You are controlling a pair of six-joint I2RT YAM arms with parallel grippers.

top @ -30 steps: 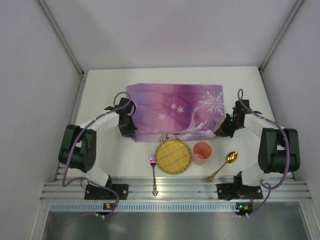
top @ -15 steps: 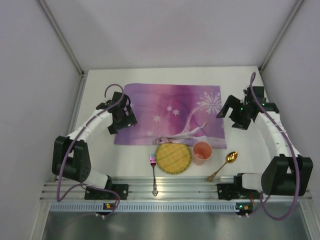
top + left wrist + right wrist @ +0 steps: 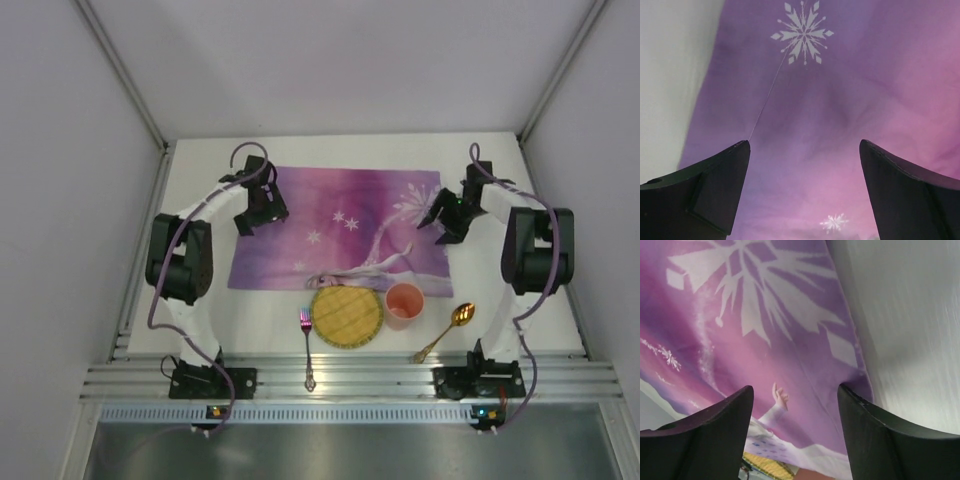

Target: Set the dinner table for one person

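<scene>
White enclosure walls close in the dinner table (image 3: pixel 350 150), a plain white top with a ribbed aluminium rail (image 3: pixel 350 378) along its near edge.

From the top camera, a purple placemat (image 3: pixel 340 225) lies spread across the middle of that top. The left gripper (image 3: pixel 257 212) hovers over the mat's far left corner and the right gripper (image 3: pixel 441 220) over its right edge. With one arm at each end, the stance suits squaring or smoothing the cloth. A yellow plate (image 3: pixel 346 313), pink cup (image 3: pixel 404 303), fork (image 3: pixel 307 345) and gold spoon (image 3: pixel 447 330) sit bunched along the near side. The plate's far rim meets the mat's near edge. They are probably parked there until the mat is settled.

In the left wrist view the dark fingers (image 3: pixel 715 195) stand well apart with nothing between them. Purple cloth fills the gap, a white snowflake (image 3: pixel 802 32) lies ahead, and bare table shows at the left.

In the right wrist view the fingers (image 3: pixel 705 440) are likewise spread and empty. They sit over the mat's border where it meets the white top, so this arm is well placed to press or pinch that edge
</scene>
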